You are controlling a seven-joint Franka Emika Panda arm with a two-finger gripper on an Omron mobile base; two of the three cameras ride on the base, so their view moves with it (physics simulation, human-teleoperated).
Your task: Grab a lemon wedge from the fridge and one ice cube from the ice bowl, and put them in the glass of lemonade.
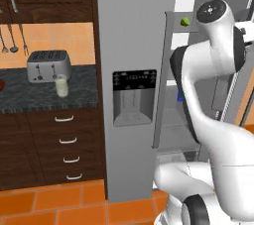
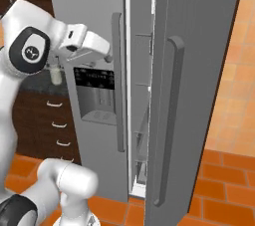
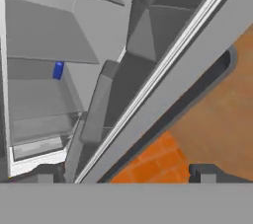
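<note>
Starting at the left of the left base view, the silver toaster and the glass of lemonade stand close together on the dark counter, then comes the fridge with the lemon wedge on an upper shelf beside the arm. The right base view adds the door ajar, its long handle facing out. In the hand view, a small blue can sits on a shelf at left, and the gripper is spread wide, holding nothing.

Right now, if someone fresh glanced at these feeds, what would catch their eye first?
The tall grey fridge fills the middle, its right-hand door swung ajar beside the white arm. Inside, a small green lemon wedge sits on an upper shelf and a blue can lower down. To the left, the glass of lemonade stands before a silver toaster.
</note>
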